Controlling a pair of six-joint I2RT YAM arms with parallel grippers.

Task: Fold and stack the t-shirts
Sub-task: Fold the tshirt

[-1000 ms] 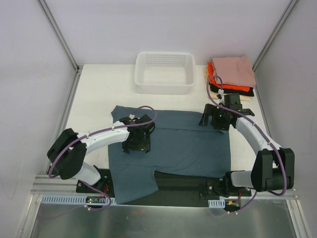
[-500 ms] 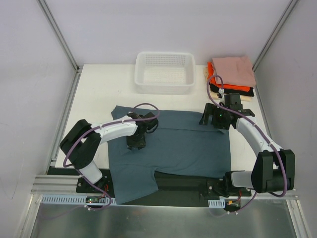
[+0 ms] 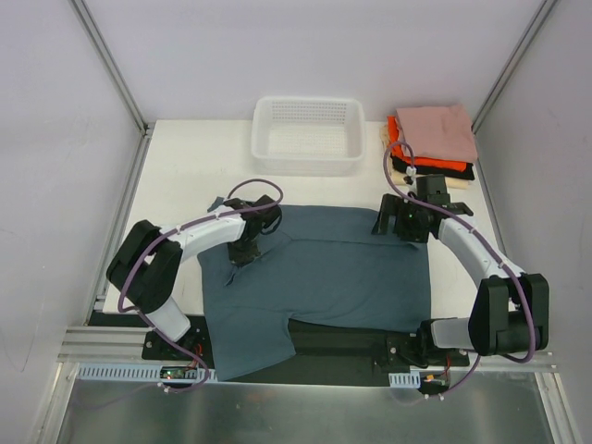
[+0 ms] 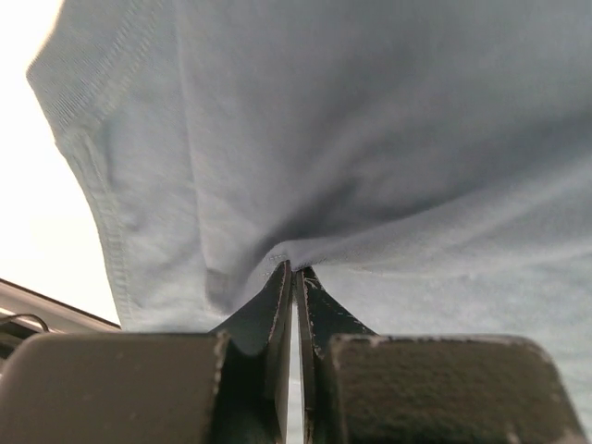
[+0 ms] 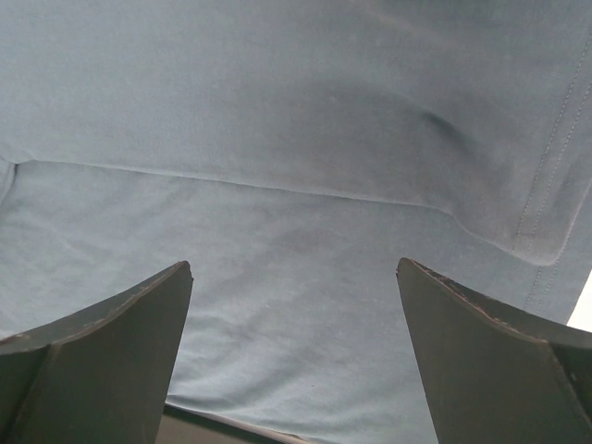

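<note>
Slate blue-grey t-shirt [image 3: 324,277] spread flat on tabletop [image 3: 180,176], on the near side of white mesh basket [image 3: 305,165], well apart from it. Shirt's near-left part hangs past the tabletop edge farthest from the basket. 1 straight fold line crosses the shirt on its basket side. The shirt corner near-left of the basket is rumpled and drawn up.

Left claw [image 4: 294,277] sits at that rumpled corner, near-left of the basket. Its 2 fingers are pressed together, pinching a small peak of the blue-grey cloth; creases radiate from the pinch.

Right claw [image 5: 294,268] is near-right of the basket, over the shirt's opposite corner. Its 2 fingers are spread wide with only cloth and a hem seam between them. Contact with the cloth cannot be told.

Folded stack [image 3: 435,139] sits just right of the basket: pink on top, then orange-red, black, cream edge lowest.
</note>
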